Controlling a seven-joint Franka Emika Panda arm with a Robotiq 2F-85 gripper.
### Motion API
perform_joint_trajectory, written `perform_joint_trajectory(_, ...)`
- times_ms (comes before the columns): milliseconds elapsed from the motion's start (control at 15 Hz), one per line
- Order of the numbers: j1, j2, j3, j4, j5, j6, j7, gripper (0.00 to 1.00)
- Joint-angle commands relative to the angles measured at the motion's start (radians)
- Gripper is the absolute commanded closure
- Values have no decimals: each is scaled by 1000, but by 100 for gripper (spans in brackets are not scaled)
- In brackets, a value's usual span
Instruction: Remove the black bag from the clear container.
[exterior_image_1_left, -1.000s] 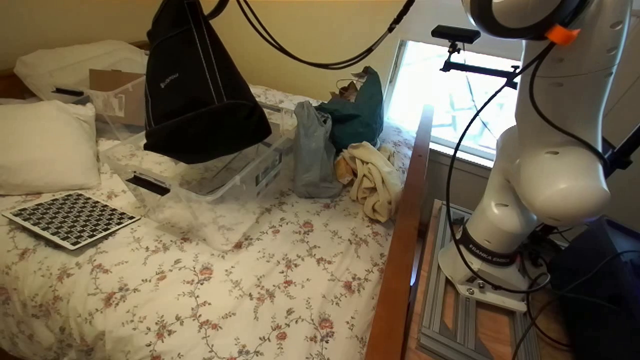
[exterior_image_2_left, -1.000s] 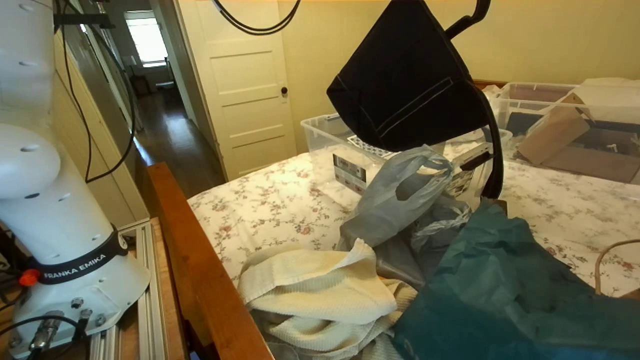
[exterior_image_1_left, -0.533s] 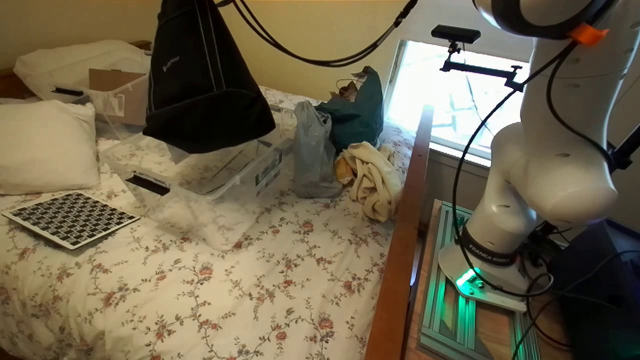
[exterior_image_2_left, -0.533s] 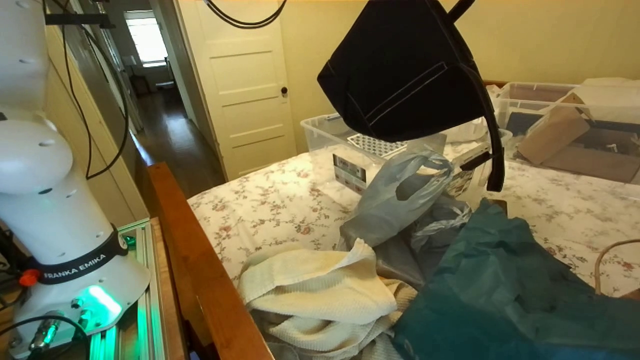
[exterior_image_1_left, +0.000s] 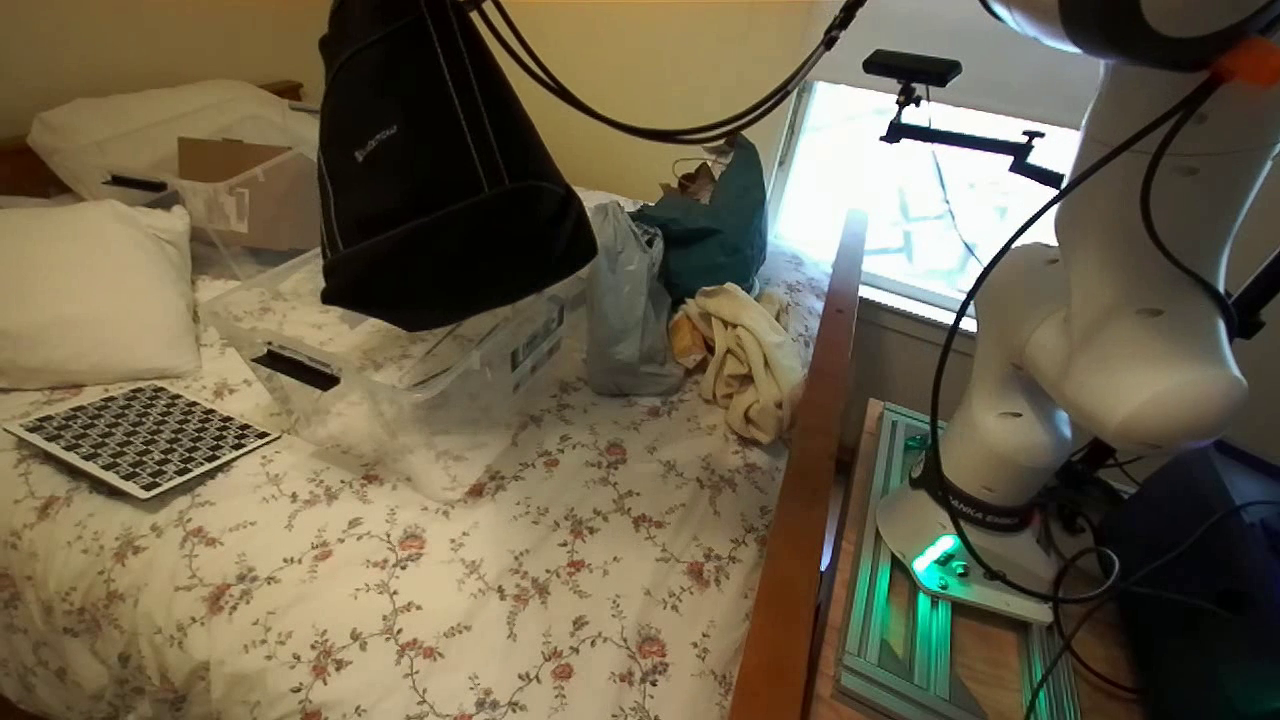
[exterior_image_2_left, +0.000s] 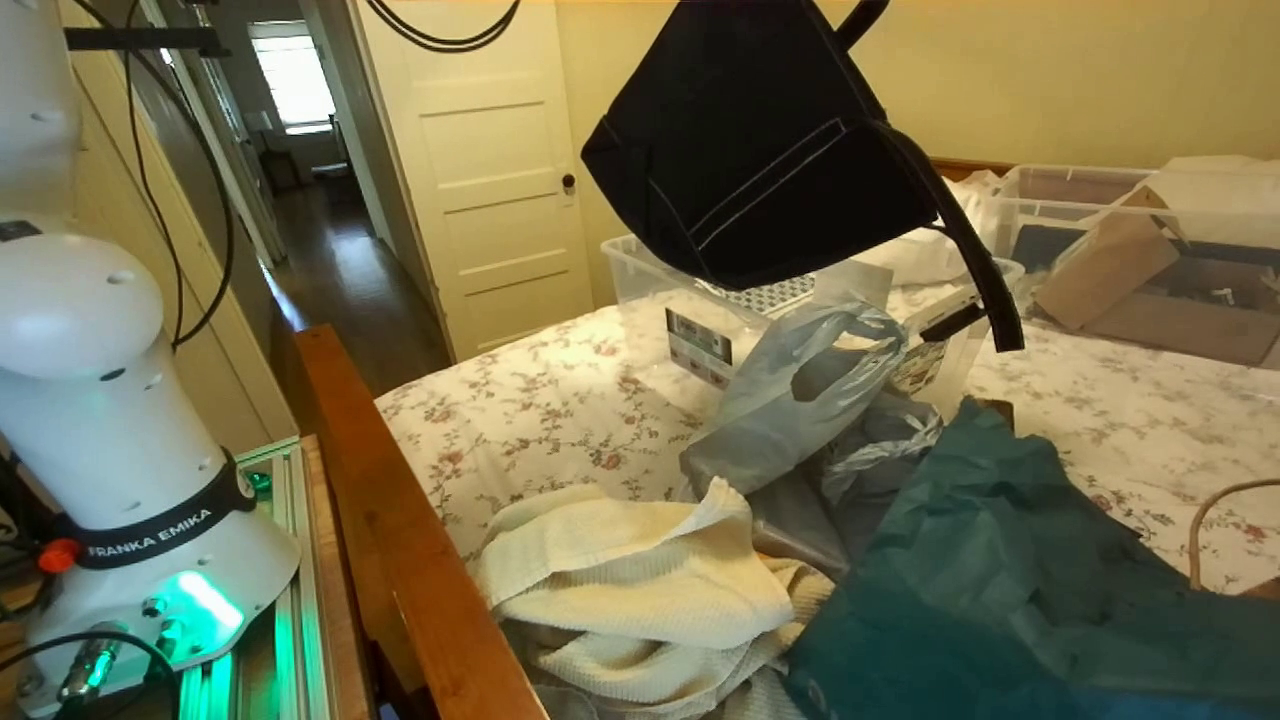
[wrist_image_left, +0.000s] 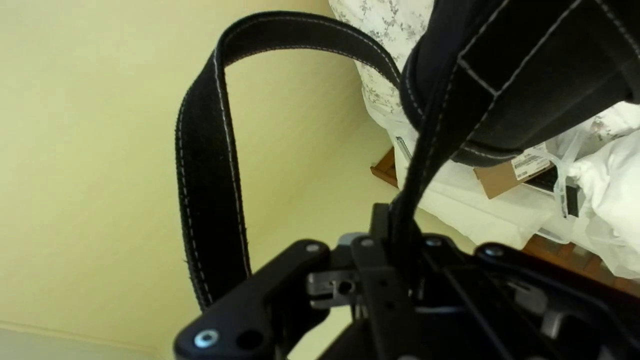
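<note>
Black bag (exterior_image_1_left: 450, 220) is out of the clear container (exterior_image_1_left: 490, 370), hanging tilted in the air above it in both exterior views. Wrist view: jaws clenched on its strap (wrist_image_left: 427, 155), w/ a strap loop (wrist_image_left: 206, 185) arching alongside. Container sits approx. mid bench (exterior_image_1_left: 430, 610), well in from the edge w/ the wooden rail (exterior_image_1_left: 805, 480); blk handle (exterior_image_1_left: 297, 368) on its end, printed labels (exterior_image_2_left: 700, 345) on a side, floral cover (exterior_image_2_left: 540, 430) visible thru the plastic; bag hides pt. of the inside, so can't tell full contents. 2nd clear bin (exterior_image_1_left: 225, 215) nr the headboard (exterior_image_1_left: 285, 90) edge, opp. the rail, w/ brown cardboard box (exterior_image_2_left: 1105, 262) in it. Pillow (exterior_image_1_left: 95, 295) & checkered board (exterior_image_1_left: 145, 440) lie toward that same edge, board nr the container. Closer to the rail edge: grey plastic bag (exterior_image_2_left: 790, 400), standing nr the container, contents hidden; teal cloth (exterior_image_2_left: 1000, 580) w/ brown papery bits (exterior_image_1_left: 695, 182) at its top; cream cloth (exterior_image_2_left: 640, 590) bunched just beside the rail. Robot base (exterior_image_2_left: 130, 590) stands beyond the rail, off the bench, green light lit.
</note>
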Motion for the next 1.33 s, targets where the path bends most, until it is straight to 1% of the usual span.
perform_joint_trajectory(0, 78, -92, -2, -71, -165, -60, 23, 99)
perform_joint_trajectory(267, 175, -99, 8, -87, -312, -189, 63, 99)
perform_joint_trajectory(467, 230, -102, 12, -92, -372, -282, 85, 99)
perform_joint_trajectory(533, 155, -96, 126, -74, -396, -369, 84, 99)
perform_joint_trajectory(667, 137, -108, 186, -80, -357, -471, 80, 99)
perform_joint_trajectory(800, 109, -112, 252, -75, -324, -537, 85, 99)
perform_joint_trajectory(1000, 74, -114, 326, -71, -320, -574, 86, 99)
perform_joint_trajectory(1133, 50, -116, 361, -73, -317, -564, 99, 99)
perform_joint_trajectory(1200, 28, -65, 369, -76, -287, -568, 123, 94)
perform_joint_trajectory(1267, 22, -67, 380, -76, -286, -568, 124, 94)
